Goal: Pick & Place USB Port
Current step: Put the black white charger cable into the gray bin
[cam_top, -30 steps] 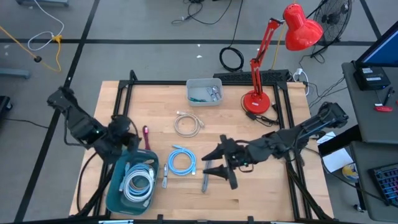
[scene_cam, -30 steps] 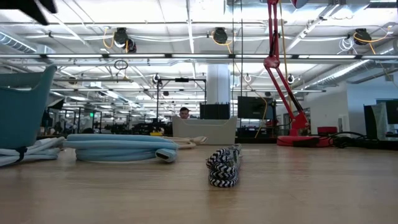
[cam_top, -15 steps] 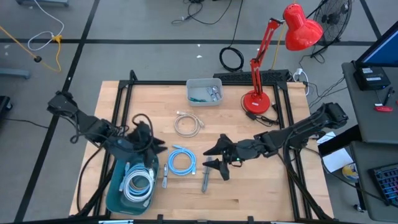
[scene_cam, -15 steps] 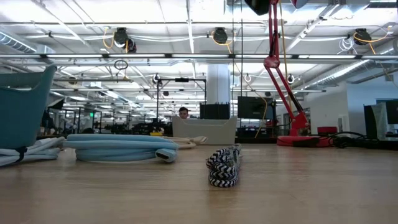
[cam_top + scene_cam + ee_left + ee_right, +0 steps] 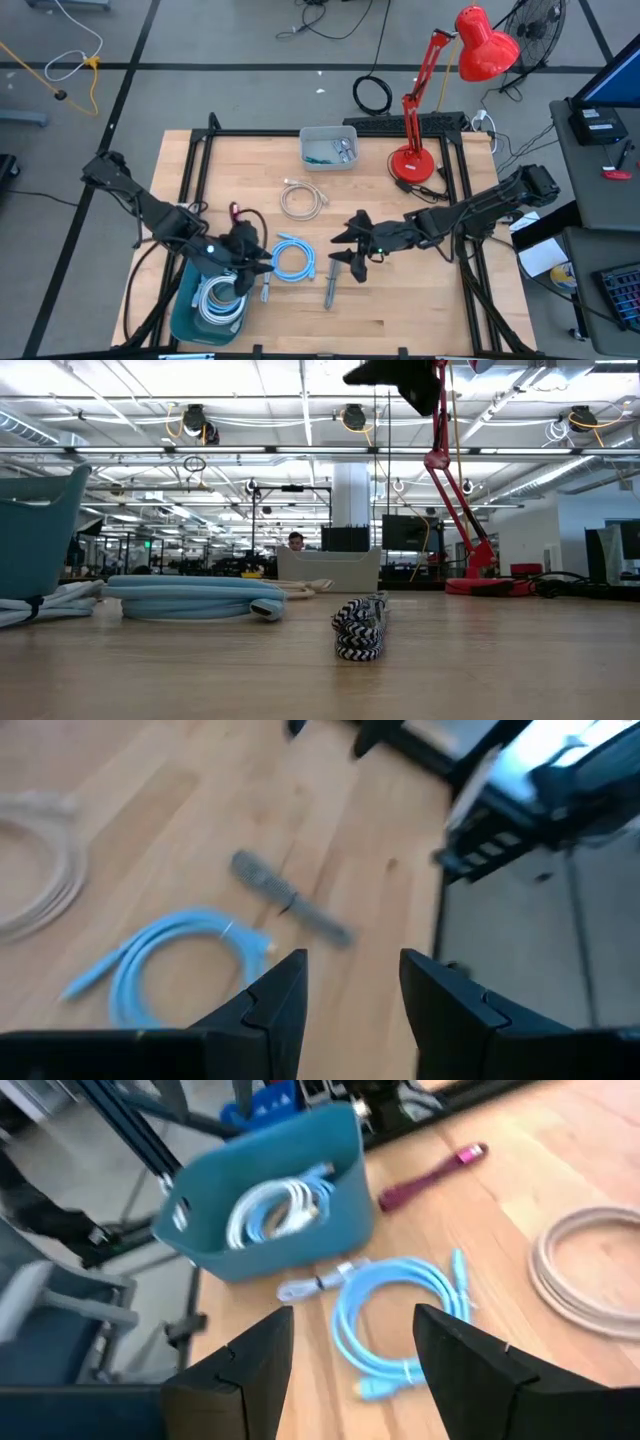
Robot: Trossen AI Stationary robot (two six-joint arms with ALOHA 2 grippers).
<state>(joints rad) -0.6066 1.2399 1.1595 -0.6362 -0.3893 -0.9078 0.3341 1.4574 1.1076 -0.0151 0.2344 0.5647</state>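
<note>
- White cable already lies in the blue bin [image 5: 190,300] at near left.
- Left gripper [image 5: 258,262] and right gripper [image 5: 345,250]: jaws parted, empty.
- I judge the striped cable [image 5: 329,284], mid-surface, waits for pickup.

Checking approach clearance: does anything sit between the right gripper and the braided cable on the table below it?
Nothing visible does. The right gripper, jaws open, hangs above the braided cable, which lies alone on bare wood. The blue cable coil lies beside it, apart, and the teal bin is farther off.
</note>
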